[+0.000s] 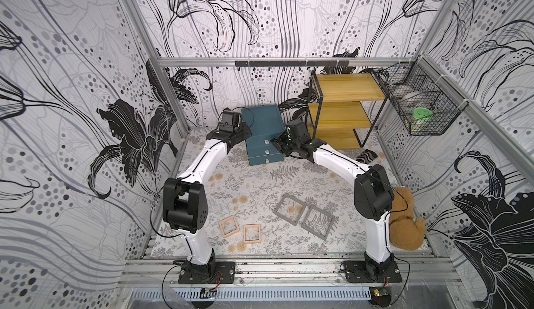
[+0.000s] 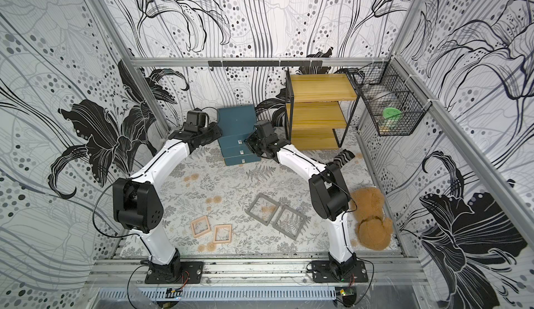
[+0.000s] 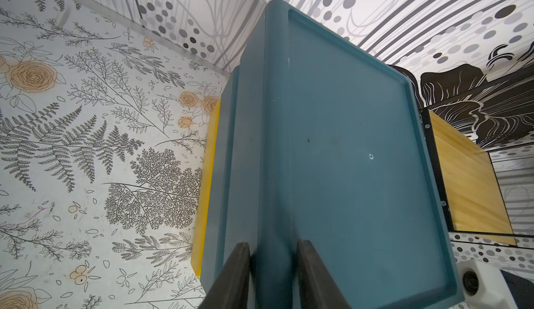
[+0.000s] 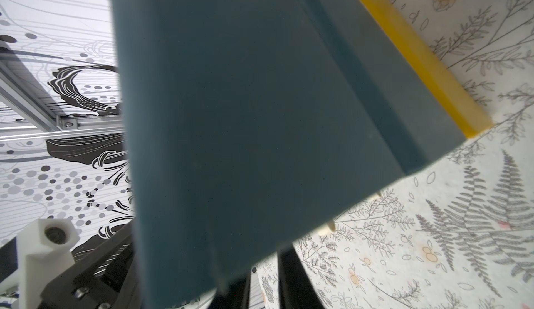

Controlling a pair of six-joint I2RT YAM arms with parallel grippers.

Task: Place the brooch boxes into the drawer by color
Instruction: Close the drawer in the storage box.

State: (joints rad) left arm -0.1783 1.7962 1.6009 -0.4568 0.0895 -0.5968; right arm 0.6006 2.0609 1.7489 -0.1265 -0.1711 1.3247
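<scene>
Risks, from the left: the left gripper (image 3: 273,245) pinched the chest (image 1: 261,122) along the edge where its top met its side. That was a thin hold on a tall thing, so a pull there could, I judge, tip or skid it rather than steady it. No drawer stood open wide enough to take a box. A yellow strip (image 3: 208,177) ran along the chest's lower edge in both wrist views; whether it was a box caught there could not be told. Further right, the grey boxes (image 1: 290,208) lay touching, so lifting one might drag the other. The bear (image 1: 404,223) sat just beside the right arm, where a swing could catch it.

The left jaws were clamped tight on that chest edge. The right gripper (image 4: 263,281) had its jaws narrow at the chest's right front corner; whether they pinched it could not be told.

The chest stood at the back of the table (image 1: 254,183), just left of the shelf (image 1: 346,87). The pink boxes (image 1: 229,227) lay front left and the grey ones front centre.
</scene>
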